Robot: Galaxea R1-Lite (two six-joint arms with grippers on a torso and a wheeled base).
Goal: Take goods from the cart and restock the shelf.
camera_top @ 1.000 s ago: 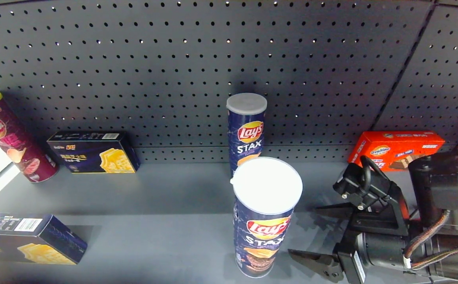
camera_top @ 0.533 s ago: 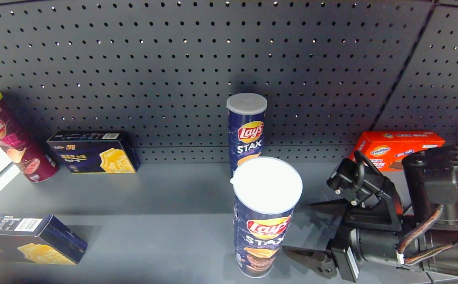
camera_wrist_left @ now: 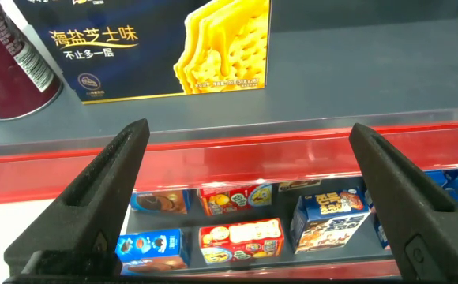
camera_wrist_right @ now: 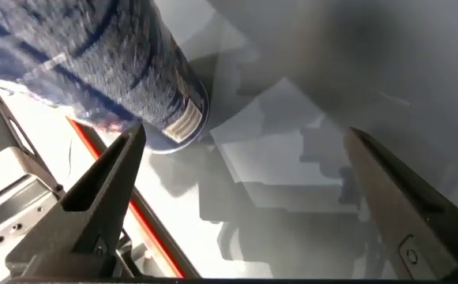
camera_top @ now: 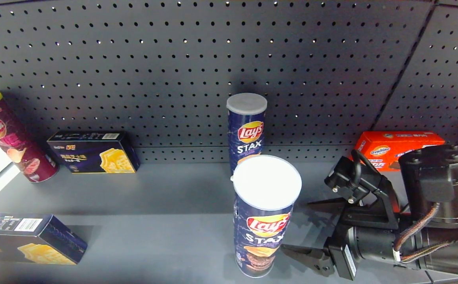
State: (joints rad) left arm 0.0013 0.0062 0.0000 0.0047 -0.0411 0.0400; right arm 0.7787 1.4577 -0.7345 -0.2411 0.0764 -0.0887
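Shelf (camera_top: 166,205): dark grey board with a pegboard back; goods stand on it from left to right.
Left gripper (camera_wrist_left: 249,128): mine, fingers wide apart and holding nothing, in front of the shelf's red edge at the left end, facing a blue box and the maroon can beside it.
Maroon can (camera_top: 10,138): far left, by the back wall, yellow lid.
Near box (camera_top: 27,238): dark blue, lying at the left front of the shelf.
Far box (camera_top: 94,152): dark blue, against the back wall, just right of the maroon can.
Far can (camera_top: 246,130): blue, upright at the middle of the back wall, grey lid.
Near can (camera_top: 264,221): blue, white lid, upright at the shelf front, directly in front of the far can.
Right gripper (camera_top: 297,227): mine, low over the shelf just right of the near can, fingers spread and clamped on nothing. I cannot tell whether the nearer fingertip touches the can's base.
Orange box (camera_top: 395,148): at the back wall on the right, partly behind my right arm.
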